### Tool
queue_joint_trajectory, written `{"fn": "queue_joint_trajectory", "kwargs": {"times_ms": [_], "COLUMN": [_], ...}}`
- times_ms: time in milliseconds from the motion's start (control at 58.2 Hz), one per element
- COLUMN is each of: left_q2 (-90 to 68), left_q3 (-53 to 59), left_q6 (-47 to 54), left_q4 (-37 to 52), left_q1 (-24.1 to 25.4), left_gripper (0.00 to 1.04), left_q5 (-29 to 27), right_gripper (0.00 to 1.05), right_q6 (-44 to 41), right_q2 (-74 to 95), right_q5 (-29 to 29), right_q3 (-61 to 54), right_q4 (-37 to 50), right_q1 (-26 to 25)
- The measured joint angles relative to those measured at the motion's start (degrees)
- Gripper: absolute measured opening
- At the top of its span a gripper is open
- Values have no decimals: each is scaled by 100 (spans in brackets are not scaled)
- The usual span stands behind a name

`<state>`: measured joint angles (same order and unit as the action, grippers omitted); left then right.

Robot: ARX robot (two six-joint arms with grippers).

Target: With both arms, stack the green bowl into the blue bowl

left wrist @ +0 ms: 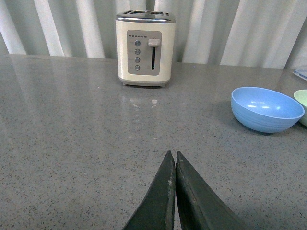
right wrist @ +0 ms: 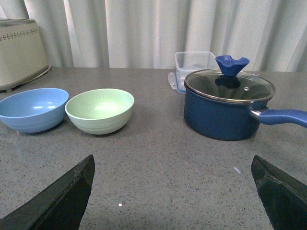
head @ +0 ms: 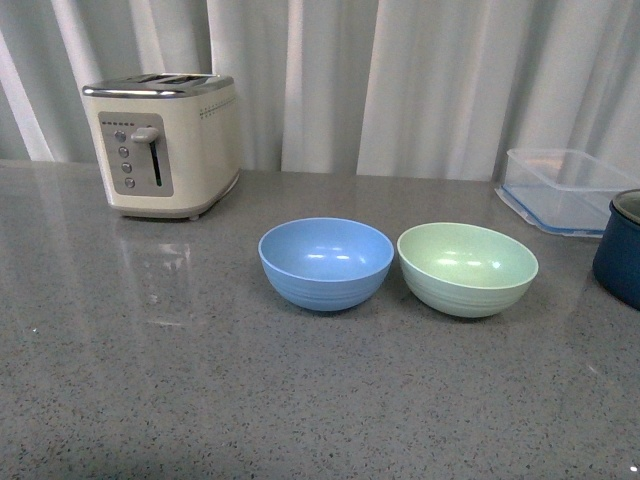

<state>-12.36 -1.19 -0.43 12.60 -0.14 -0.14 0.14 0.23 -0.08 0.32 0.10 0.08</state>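
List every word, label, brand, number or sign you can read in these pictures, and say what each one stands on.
No text is legible.
On the toaster: a row of tiny dark marks above its buttons, and button symbols, all too small to read.
On the blue bowl, green bowl, navy pot and clear container: no lettering visible.

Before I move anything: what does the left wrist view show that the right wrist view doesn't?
Left wrist only: the toaster front-on, lever and buttons showing, and the left fingers pressed shut together. Right wrist only: the pot with its glass lid, the container behind it, and the right fingers spread wide apart. Both: the blue bowl, the green bowl (only its edge in the left wrist view), part of the toaster, the counter and the curtain.
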Motion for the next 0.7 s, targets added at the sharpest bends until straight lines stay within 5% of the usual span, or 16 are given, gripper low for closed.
{"fn": "queue_joint_trajectory", "kwargs": {"times_ms": [447,704], "left_q2": [1211,1213], "left_q3": [0,0], "left_q6": [0,-2], "left_q4": [-1248,-1257], "left_q1": [0,0], "left_gripper": [4,47], "left_q5": [0,0], "right_gripper": [95,95], "right_q6": [0,0], "right_q2": [0,0], "right_q5": [-2,0], "right_q3": [0,0], "right_q4": [0,0], "right_q1": [0,0]}}
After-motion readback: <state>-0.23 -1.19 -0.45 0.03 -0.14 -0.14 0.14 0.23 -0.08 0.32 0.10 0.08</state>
